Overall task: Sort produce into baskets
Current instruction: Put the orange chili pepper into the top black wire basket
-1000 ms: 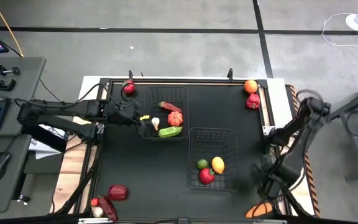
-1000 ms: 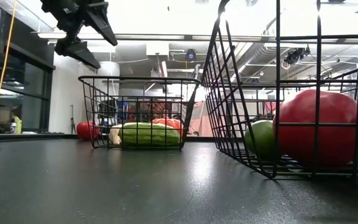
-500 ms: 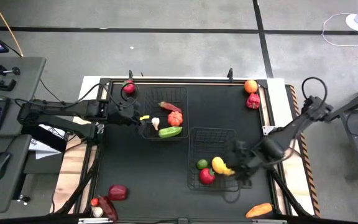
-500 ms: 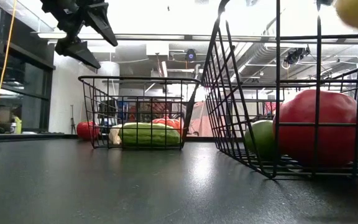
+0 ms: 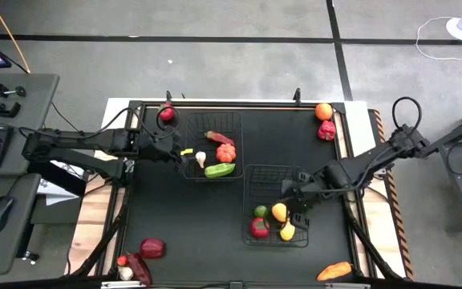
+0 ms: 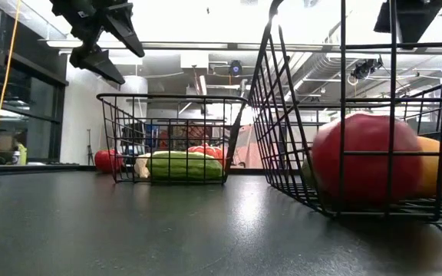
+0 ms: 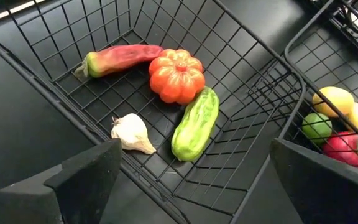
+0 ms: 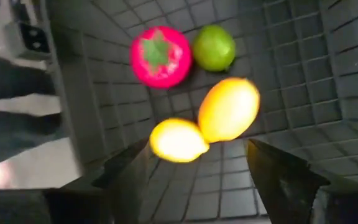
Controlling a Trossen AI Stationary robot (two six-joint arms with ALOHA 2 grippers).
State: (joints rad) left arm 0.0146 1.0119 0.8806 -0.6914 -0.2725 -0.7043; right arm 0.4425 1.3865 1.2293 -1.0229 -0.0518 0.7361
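Right claw point(image 5: 295, 210) over the front basket point(image 5: 274, 170), fingers point(image 8: 129, 171) spread, holding nothing. Below it in that basket: a small yellow piece point(image 8: 178, 140) touching a larger yellow lemon point(image 8: 229, 109), then a red tomato point(image 8: 161, 56) and a green lime point(image 8: 214, 48) side by side just past the lemon. In the high view the small yellow piece point(image 5: 287, 231) sits at the basket's near right, tomato point(image 5: 259, 228) and lime point(image 5: 261, 212) left of it.

Left claw point(image 5: 184, 152) hangs over the left edge of the rear basket point(image 5: 224, 117), fingers point(image 7: 82, 174) wide apart, empty. Rear basket holds a red-green chili point(image 7: 120, 56), an orange pumpkin point(image 7: 176, 75), a green cucumber point(image 7: 195, 124) touching the pumpkin, and a white garlic bulb point(image 7: 131, 132) beside the cucumber.

Loose produce on the bench point(image 5: 183, 217), relative to the front basket: an orange fruit point(image 5: 323, 111) and a red piece point(image 5: 326, 131) at the far right corner; a red apple point(image 5: 166, 114) far left, past the rear basket; an orange pepper point(image 5: 334, 270) at the near right edge; a dark red pepper point(image 5: 151, 248) and a small cluster of red and white pieces point(image 5: 129, 266) at the near left corner.
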